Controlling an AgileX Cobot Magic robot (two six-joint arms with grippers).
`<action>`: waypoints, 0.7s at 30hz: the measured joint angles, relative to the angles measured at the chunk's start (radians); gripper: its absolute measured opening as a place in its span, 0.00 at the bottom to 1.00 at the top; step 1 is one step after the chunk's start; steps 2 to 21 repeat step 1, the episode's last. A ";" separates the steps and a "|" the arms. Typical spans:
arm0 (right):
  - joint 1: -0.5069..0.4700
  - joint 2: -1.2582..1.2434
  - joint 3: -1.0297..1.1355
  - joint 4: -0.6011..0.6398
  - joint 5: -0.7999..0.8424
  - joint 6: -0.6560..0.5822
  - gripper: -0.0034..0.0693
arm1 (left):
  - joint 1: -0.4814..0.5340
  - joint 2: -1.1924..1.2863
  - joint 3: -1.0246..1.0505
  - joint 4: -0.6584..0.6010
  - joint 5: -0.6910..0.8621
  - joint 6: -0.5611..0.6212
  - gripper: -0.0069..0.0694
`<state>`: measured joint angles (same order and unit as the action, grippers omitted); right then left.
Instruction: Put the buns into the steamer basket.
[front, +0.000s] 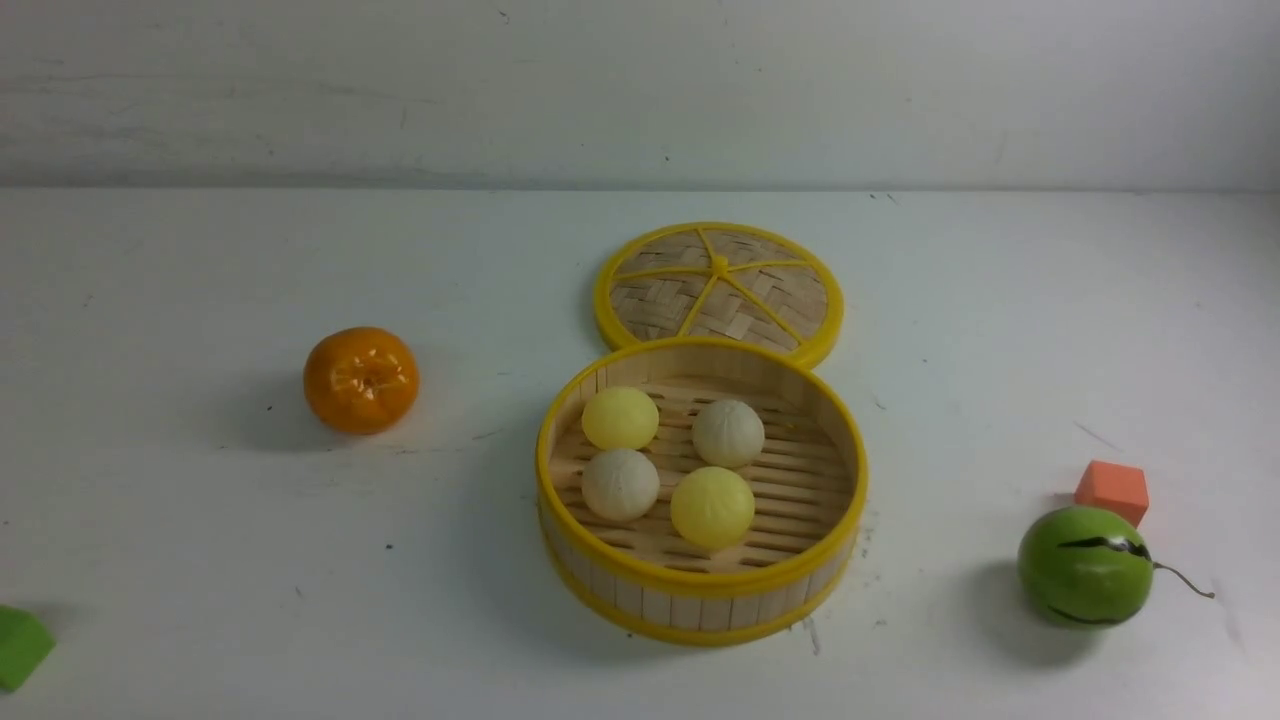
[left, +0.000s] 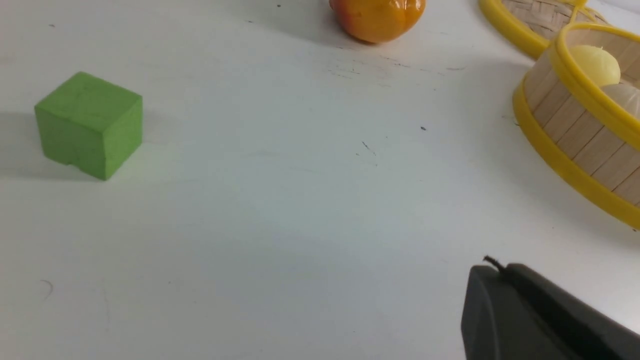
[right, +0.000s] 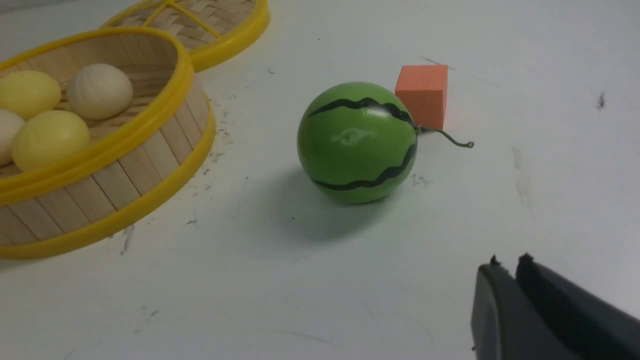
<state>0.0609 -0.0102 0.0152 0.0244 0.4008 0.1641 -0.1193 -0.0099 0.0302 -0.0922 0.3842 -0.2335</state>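
Item 1: steamer basket (front: 700, 590), bamboo slat walls w/ yellow rims, centre of white table (front: 180, 560).
Contents: 4 buns on slat floor, close 2x2 cluster:
- pale yellow bun (front: 620, 418), far left
- cream bun (front: 728, 433), far right
- cream-white bun (front: 620, 484), near left
- yellow bun (front: 712, 507), near right

Item 2: woven lid (front: 719, 290), yellow spokes, lies flat just behind basket, rim to rim.
Item 3: orange tangerine (front: 361, 380), well left of basket.
Item 4: green ball (front: 1085, 566) w/ black stripes and thin stem, right of basket; orange cube (front: 1112, 490) just behind it.
Item 5: green cube (front: 20, 647), near-left edge of front view.

Left gripper (left: 492, 270): fingers pressed together, holding nothing, over bare table.
Right gripper (right: 507, 265): tips together, nothing held, near ball.

Labels/writing: none legible on any item.
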 joint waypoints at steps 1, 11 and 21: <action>0.000 0.000 0.000 0.000 0.000 0.000 0.12 | 0.000 0.000 0.000 0.000 0.000 0.000 0.07; 0.000 0.000 0.000 0.000 0.000 0.000 0.12 | 0.000 0.000 0.000 0.000 0.000 0.000 0.07; 0.000 0.000 0.000 0.000 0.000 0.000 0.12 | 0.000 0.000 0.000 0.000 0.000 0.000 0.07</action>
